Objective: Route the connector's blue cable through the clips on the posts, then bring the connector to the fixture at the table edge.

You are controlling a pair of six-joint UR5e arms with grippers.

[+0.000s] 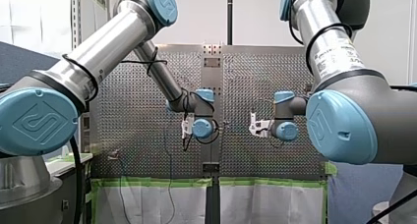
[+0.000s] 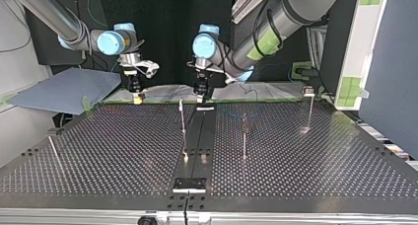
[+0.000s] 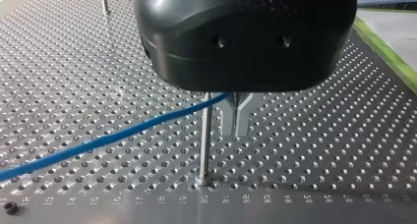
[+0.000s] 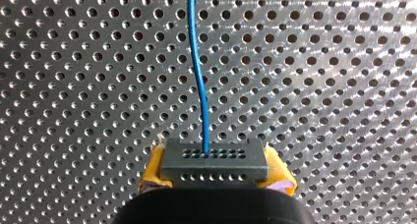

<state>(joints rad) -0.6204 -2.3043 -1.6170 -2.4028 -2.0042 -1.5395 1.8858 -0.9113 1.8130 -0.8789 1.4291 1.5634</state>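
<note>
Though faint, numeral 20 [image 3: 204, 198] beside post [image 3: 205, 135].

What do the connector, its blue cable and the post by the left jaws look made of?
The connector is dark grey and matte with moulded hole rows: likely plastic. The blue cable is smooth and bends softly: probably a plastic-jacketed wire. The post is a thin bright rod with highlights: metal, perhaps steel.

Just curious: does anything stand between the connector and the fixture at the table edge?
In the top view, nothing visible stands between the connector and the fixture.
</note>
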